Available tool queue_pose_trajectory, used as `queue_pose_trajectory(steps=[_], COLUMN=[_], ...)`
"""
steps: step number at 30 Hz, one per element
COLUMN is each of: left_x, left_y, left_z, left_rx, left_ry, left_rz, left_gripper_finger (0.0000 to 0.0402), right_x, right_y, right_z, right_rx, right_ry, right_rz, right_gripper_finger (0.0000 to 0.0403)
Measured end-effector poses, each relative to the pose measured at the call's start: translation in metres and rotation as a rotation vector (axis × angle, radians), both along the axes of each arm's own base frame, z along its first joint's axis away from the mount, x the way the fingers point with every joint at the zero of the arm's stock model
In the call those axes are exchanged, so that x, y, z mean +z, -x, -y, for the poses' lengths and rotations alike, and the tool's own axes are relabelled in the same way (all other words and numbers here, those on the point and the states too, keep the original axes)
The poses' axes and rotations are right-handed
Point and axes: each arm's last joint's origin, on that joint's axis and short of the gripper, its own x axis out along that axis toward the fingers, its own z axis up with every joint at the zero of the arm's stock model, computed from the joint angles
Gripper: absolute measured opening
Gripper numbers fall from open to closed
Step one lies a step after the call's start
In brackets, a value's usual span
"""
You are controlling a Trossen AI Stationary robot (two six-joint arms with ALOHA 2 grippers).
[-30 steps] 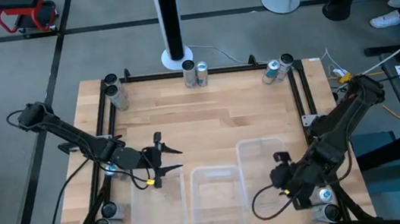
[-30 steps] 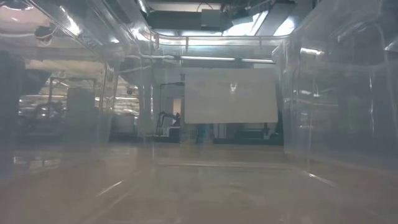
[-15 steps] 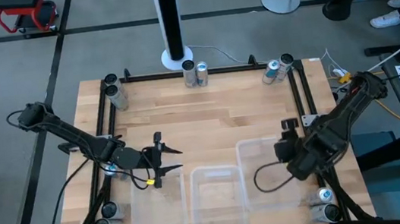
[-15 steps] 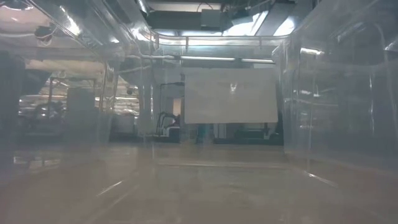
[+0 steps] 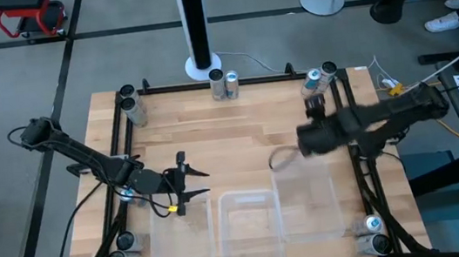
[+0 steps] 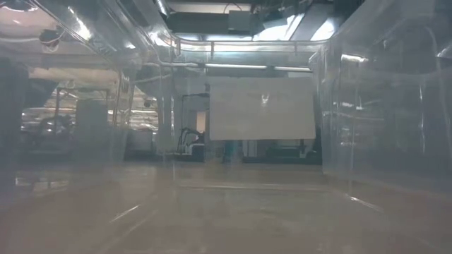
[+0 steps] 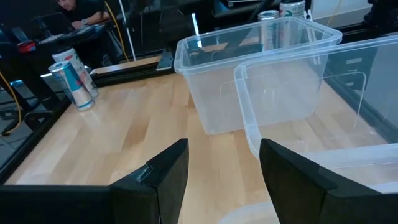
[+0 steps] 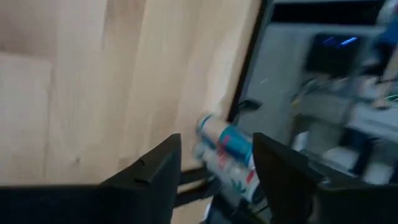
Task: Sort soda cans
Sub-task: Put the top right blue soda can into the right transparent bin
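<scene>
Soda cans stand upright in pairs at the table's edges: far left [image 5: 130, 101], far middle [image 5: 224, 81], far right [image 5: 320, 76], near left [image 5: 120, 252] and near right [image 5: 376, 233]. My left gripper [image 5: 199, 183] stands open, level, above the left part of the table beside the left clear bin [image 5: 180, 240], with nothing between its fingers [image 7: 168, 171]. My right gripper [image 5: 308, 141] is blurred above the far end of the right bin [image 5: 306, 198]. It is open and empty, and its wrist view shows the far right pair of cans [image 8: 227, 152] beyond its fingers.
Three clear plastic bins sit side by side along the near edge, the middle one [image 5: 250, 236] closest to the front. A black frame rail [image 5: 233, 81] runs around the wooden table top. A white post on a round base [image 5: 201, 62] stands behind the far edge.
My right arm has swung quickly from the near right corner, beside the cans there, toward the far edge. It now reaches over the far end of the right bin, and the gripper has turned on the way. The near right cans stay in place.
</scene>
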Motion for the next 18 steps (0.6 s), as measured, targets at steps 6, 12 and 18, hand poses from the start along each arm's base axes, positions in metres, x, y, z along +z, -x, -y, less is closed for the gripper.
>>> queue_pose_trajectory(steps=[6, 12, 18], left_x=[-0.002, -0.002, -0.001], left_y=[0.001, 0.001, 0.000], left_z=[-0.001, -0.001, -0.002], left_rx=[0.012, 0.018, 0.025], left_ry=[0.025, 0.043, 0.030], left_rz=[-0.022, -0.021, -0.010], left_gripper_finger=[0.0189, 0.0189, 0.0189], right_x=[0.010, 0.027, 0.034], right_y=[-0.002, 0.005, 0.018], right_z=[0.078, 0.139, 0.185], right_rx=[-0.078, -0.090, -0.065], right_ry=[-0.055, -0.004, 0.013], right_rz=[-0.139, -0.145, -0.044], right_gripper_finger=[0.0295, 0.0346, 0.0358])
